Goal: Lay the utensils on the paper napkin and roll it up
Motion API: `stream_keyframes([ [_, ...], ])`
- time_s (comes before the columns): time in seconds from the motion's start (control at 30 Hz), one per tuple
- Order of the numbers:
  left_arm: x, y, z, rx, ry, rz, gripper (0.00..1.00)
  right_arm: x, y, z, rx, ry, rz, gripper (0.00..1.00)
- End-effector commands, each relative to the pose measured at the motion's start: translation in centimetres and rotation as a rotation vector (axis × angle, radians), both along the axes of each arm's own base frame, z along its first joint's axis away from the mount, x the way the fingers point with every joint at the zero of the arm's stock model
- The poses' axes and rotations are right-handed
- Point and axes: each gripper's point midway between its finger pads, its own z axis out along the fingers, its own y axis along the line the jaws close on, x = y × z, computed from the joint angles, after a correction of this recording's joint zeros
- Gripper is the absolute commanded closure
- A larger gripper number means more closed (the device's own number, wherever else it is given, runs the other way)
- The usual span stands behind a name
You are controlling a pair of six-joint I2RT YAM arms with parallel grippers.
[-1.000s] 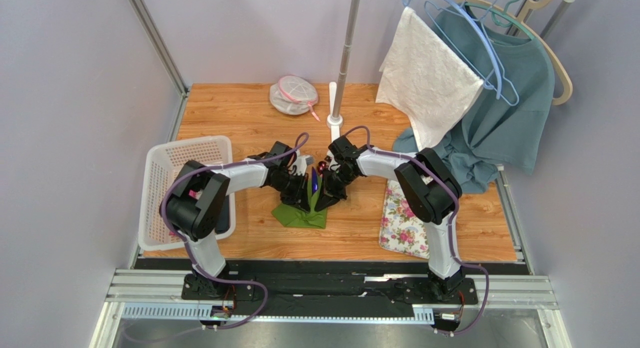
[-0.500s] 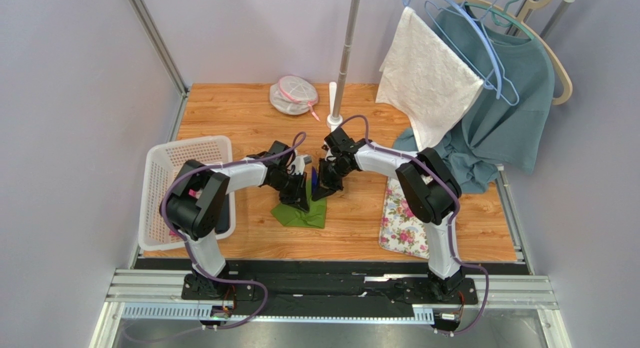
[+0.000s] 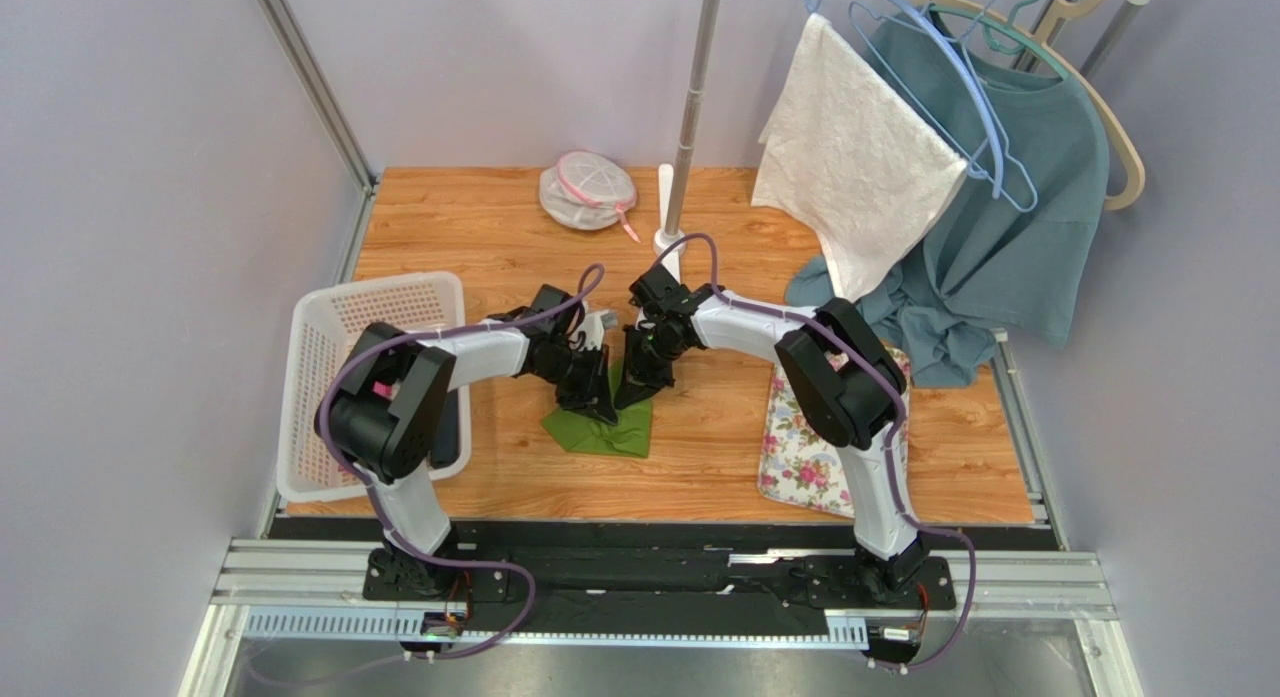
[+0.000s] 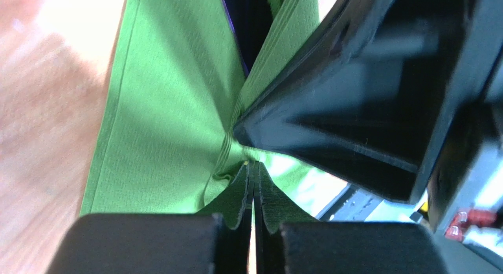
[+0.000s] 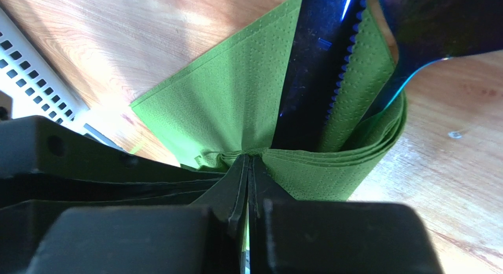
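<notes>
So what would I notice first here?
Mid-table, the left arm and right arm meet over a green napkin, both jaws shut on its folds, dark utensils tucked inside. Back right, a white cloth and teal shirt hang on hangers; a white basket sits at left.

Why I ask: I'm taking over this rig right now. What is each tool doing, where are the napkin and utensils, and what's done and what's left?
Left tool: shut, pinching a bunched edge of the green paper napkin.
Right tool: shut, pinching the napkin right beside the left tool.
Things: the utensils lie inside the napkin's fold, which is drawn up around them near the middle of the table.
Done: the utensils are on the napkin.
Left: the napkin is only a loose open fold, not a roll. It needs rolling up around them.
</notes>
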Motion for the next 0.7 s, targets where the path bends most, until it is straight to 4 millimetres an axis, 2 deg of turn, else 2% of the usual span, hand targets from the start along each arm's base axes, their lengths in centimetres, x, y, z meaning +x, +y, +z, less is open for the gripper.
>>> stream_keyframes([
  [0.0,1.7,0.1,3.1,-0.131,-0.068,0.090,0.91,-0.2,-1.8,-3.2,-0.133,-0.027,0.043,1.00],
  [0.03,1.4,-0.2,4.2,-0.186,-0.077,0.083,0.89,-0.4,-1.9,-3.4,-0.140,-0.024,0.058,1.00],
  [0.17,0.7,-1.2,6.9,-0.312,-0.107,0.063,0.82,-0.9,-2.6,-4.0,-0.154,-0.036,0.099,1.00],
  [0.3,-0.5,-2.4,6.8,-0.348,-0.075,0.044,0.81,-0.9,-2.4,-4.2,-0.138,-0.030,0.108,1.00],
  [0.37,-0.7,-2.8,6.0,-0.333,-0.048,0.045,0.82,-0.9,-2.1,-4.1,-0.118,-0.022,0.109,1.00],
  [0.4,0.0,-3.1,6.1,-0.339,-0.068,0.044,0.83,-1.0,-1.8,-4.0,-0.111,-0.021,0.113,1.00],
  [0.6,0.6,-1.7,1.5,-0.195,0.030,0.110,0.91,-0.4,-1.3,-2.8,-0.081,-0.052,0.123,1.00],
  [0.67,0.3,-1.1,-0.3,-0.138,0.074,0.121,0.95,-0.1,-1.1,-2.3,-0.069,-0.063,0.125,1.00],
])
